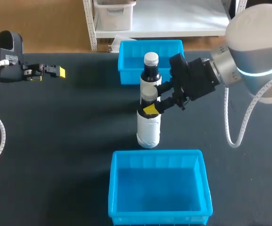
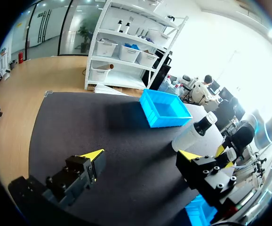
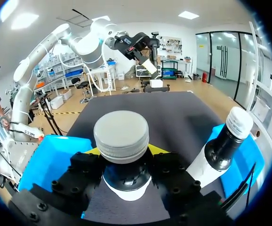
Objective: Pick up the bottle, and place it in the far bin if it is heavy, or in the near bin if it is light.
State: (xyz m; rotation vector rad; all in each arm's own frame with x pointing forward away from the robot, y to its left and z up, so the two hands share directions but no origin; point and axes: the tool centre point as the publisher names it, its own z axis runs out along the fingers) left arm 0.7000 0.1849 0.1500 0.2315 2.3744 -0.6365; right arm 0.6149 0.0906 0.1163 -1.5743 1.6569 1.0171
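On my left, the left end effector (image 1: 56,71) looks small in the head view, and I cannot make out its fingers there. Its own wrist view shows them spread wide with nothing between them, above the dark counter (image 1: 70,136).

In the middle, the bottle (image 1: 148,129) is upright, between the far bin (image 1: 126,63) and the near bin (image 1: 115,188). I cannot tell if its base touches the counter. It has a white body, a dark neck and a pale grey cap. From above, the cap is hard to pick out, because a second bottle (image 1: 151,70) stands just behind it and the two seem to run together. That second bottle also hides part of the far bin. The right wrist view shows the two bottles apart, side by side. The left wrist view shows only one bottle clearly.

The right end effector (image 1: 151,109), on the arm at my right, is closed on the bottle's neck. It has one yellow tip on each side of the neck.
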